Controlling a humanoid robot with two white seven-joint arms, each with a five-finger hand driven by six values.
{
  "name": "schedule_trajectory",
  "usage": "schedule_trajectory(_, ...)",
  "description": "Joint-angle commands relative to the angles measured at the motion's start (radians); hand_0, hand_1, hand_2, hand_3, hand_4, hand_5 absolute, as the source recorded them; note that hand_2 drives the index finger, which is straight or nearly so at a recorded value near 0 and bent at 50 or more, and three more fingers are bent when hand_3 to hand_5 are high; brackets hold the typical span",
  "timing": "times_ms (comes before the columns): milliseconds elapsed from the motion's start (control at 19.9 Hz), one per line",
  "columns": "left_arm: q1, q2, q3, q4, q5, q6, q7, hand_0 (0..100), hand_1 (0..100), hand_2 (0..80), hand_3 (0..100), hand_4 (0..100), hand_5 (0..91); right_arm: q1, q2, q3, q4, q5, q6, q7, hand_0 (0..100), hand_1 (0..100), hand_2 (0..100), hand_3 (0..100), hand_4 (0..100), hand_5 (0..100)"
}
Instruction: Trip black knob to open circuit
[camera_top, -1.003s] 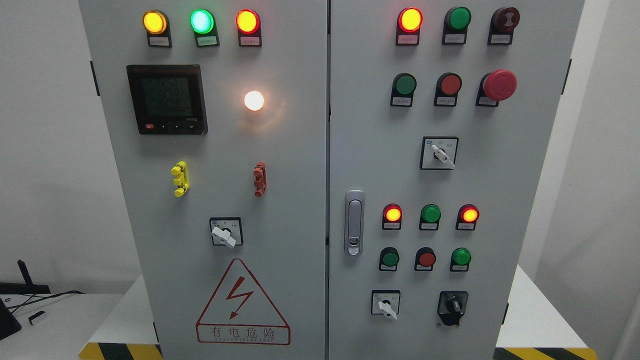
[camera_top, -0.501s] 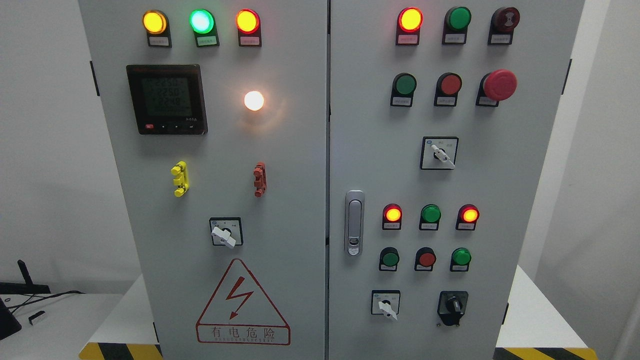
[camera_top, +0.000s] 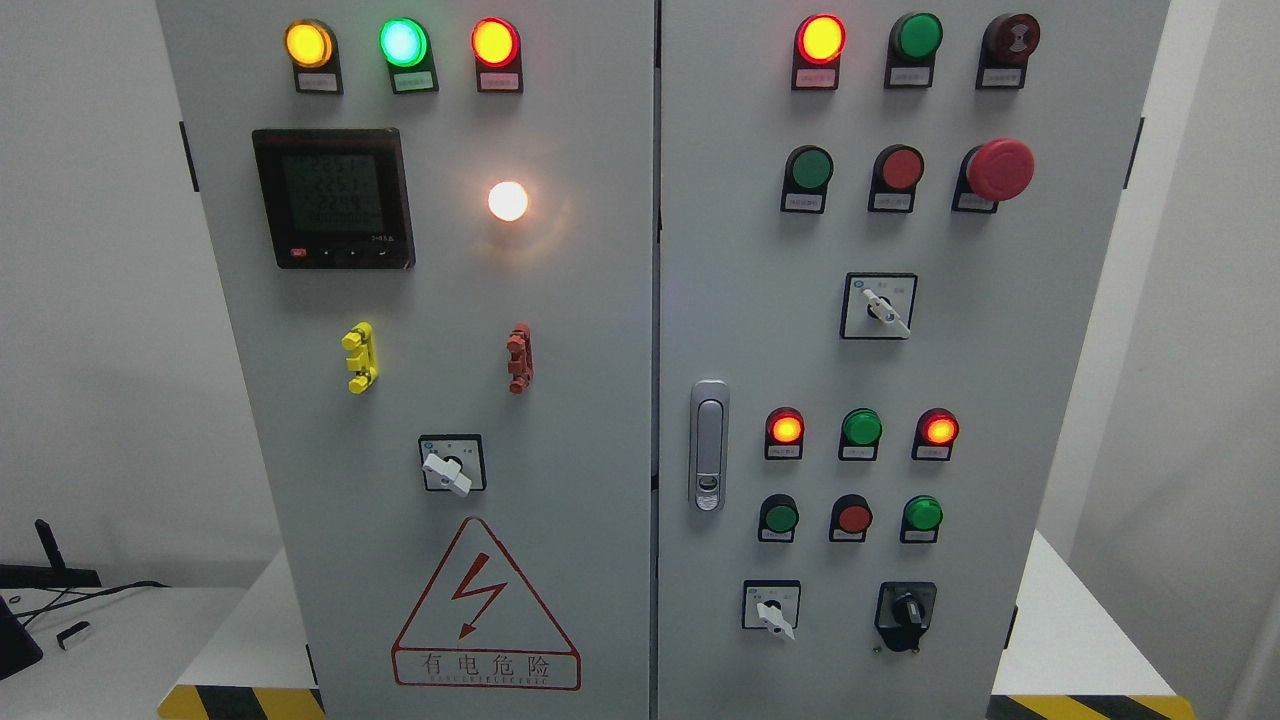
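Observation:
A grey electrical cabinet (camera_top: 600, 300) with two doors fills the head view. The black knob (camera_top: 906, 609) sits on a black plate at the lower right of the right door, its handle pointing roughly upward. To its left is a white-handled selector switch (camera_top: 771, 608). Neither of my hands nor arms shows in the picture.
The right door carries lit and unlit indicator lamps, a red mushroom stop button (camera_top: 999, 169), another white selector (camera_top: 879, 306) and a metal door latch (camera_top: 709, 444). The left door holds a meter display (camera_top: 333, 198), a white lamp (camera_top: 508, 201), a selector (camera_top: 452, 464) and a warning triangle (camera_top: 485, 603).
Only the digits on the meter display flicker; nothing else has moved.

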Motion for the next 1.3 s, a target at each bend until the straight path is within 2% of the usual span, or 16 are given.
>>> schedule_trajectory(0,0.0,0.0,0.0,0.0,-0.031,-0.001,0.001,12,39,0.0,0,0,0.0,-0.078,-0.002,-0.015,0.022,0.0,0.036,0.001,43,78,51,86,76,78)
schedule_trajectory(401,0.0,0.0,0.0,0.0,-0.031,-0.001,0.001,12,39,0.0,0,0,0.0,-0.154,0.004,-0.007,0.033,0.003,0.07,0.004,45,79,51,85,76,79)
schedule_trajectory(802,0.0,0.0,0.0,0.0,-0.031,-0.001,0.001,12,39,0.0,0,0,0.0,-0.191,0.004,0.011,0.046,0.006,0.073,0.002,46,79,51,85,76,79)
schedule_trajectory(952,0.0,0.0,0.0,0.0,-0.031,-0.001,0.001,12,39,0.0,0,0,0.0,-0.22,-0.002,0.024,0.055,0.008,0.103,0.002,46,79,51,85,76,79)
schedule_trajectory(1253,0.0,0.0,0.0,0.0,-0.031,-0.001,0.001,12,39,0.0,0,0,0.0,-0.227,-0.005,0.056,0.088,0.004,0.101,-0.007,47,79,50,85,76,78)
